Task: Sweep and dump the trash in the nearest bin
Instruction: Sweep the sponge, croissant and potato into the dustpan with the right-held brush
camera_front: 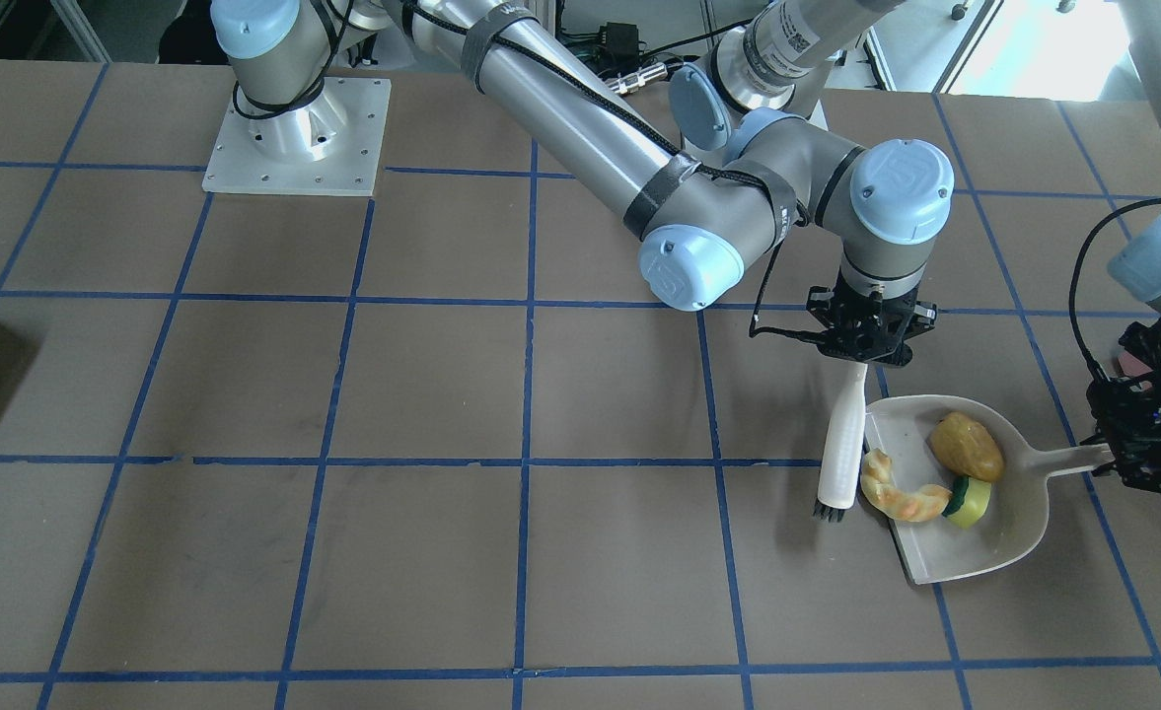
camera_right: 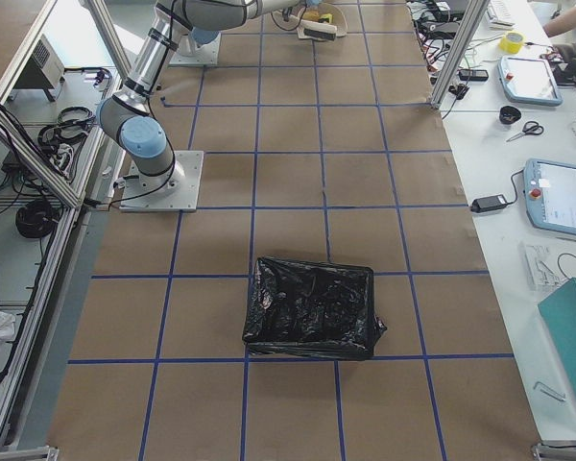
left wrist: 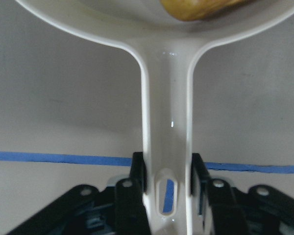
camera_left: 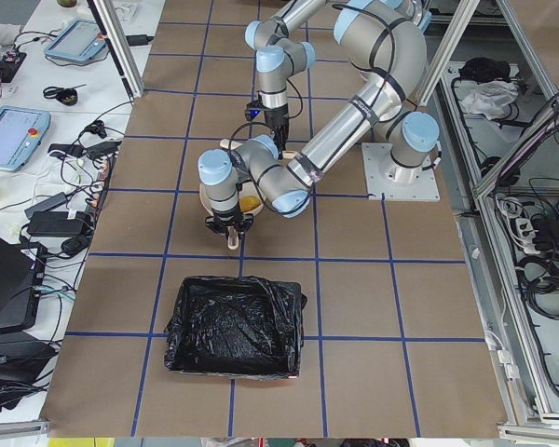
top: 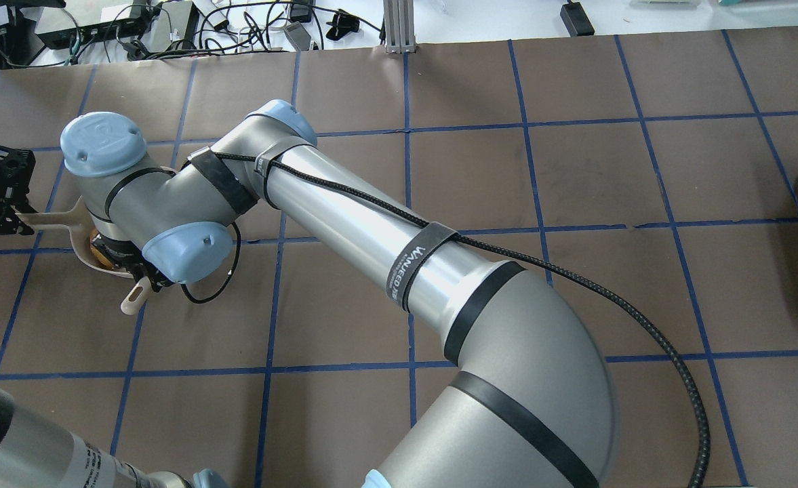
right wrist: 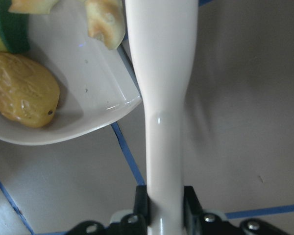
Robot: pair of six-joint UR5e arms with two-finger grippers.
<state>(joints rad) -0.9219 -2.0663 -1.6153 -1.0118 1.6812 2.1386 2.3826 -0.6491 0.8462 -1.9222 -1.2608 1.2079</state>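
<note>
A shallow white plastic dustpan [camera_front: 975,547] sits on the brown surface [camera_front: 442,394] with its blue tape grid and holds all three bits of trash. The tan-brown potato-like lump [camera_front: 967,446] lies deepest, toward the handle. The yellow wedge sponge with green backing [camera_front: 969,501] lies just beside it. The curled cream-orange pastry-like piece [camera_front: 901,493] touches the sponge and reaches to the pan's open lip.

The left pincer [left wrist: 167,171] pinches the end of the dustpan's handle, one black finger [left wrist: 137,183] pressed on each side of it. The trash lies at the far end of that handle; the left wrist view shows only the potato-like lump, at the top of its frame.

The right pincer [right wrist: 164,205] is clamped on the upper end of a white-handled brush [camera_front: 843,444]. The brush hangs down from it, its dark bristles at the surface just outside the pan's lip. The pastry-like piece is just beside the brush; whether they touch cannot be told. The lump and sponge lie further in, beyond the pastry.

The bin [camera_left: 289,321], draped in a crinkled glossy black bag, stands on the surface near the end on the robot's left. It is apart from the dustpan and both pincers. Inside it only black plastic shows. A second bag-lined container [camera_right: 365,331] stands toward the opposite end, well apart from the arms' working spot.
</note>
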